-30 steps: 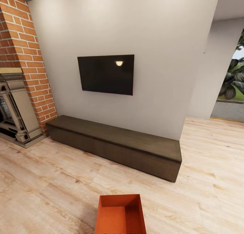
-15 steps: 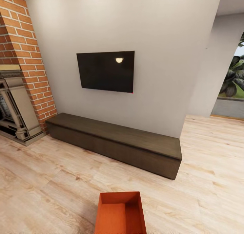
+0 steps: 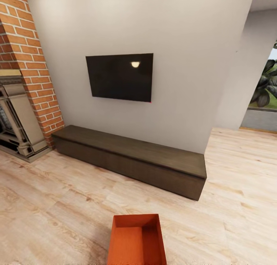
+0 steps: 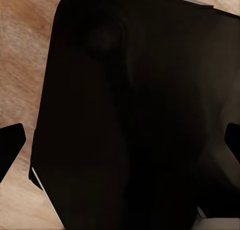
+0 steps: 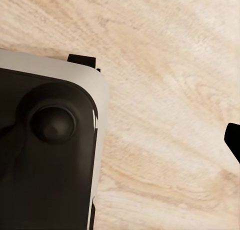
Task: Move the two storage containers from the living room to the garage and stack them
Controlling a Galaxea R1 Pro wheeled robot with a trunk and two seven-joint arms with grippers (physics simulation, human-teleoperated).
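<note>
A living room with a pale wood plank floor and a white wall. A black TV hangs on the wall, with one small bright reflection on its screen. Below it sits a long, low, dark bench. A red brick fireplace stands at the left. Green plants show through an opening at the far right.

One orange-red bin sits on the plank floor at the bottom middle of the head view, well in front of the bench and close to the robot. It is open-topped, and its lower part is cut off by the picture edge.

The bin looks rigid, probably hard plastic, likely light while empty, and its smooth walls may be slippery. Judging by its shape, the thin upper rim is the natural place to pinch, or two grippers could press on opposite walls.

No brand, label or writing can be read anywhere.

Both wrist views look at plank floor and a dark, rounded part of the robot's body. Dark finger tips sit at the picture edges, but I cannot tell whether either gripper's fingers are apart or together.
</note>
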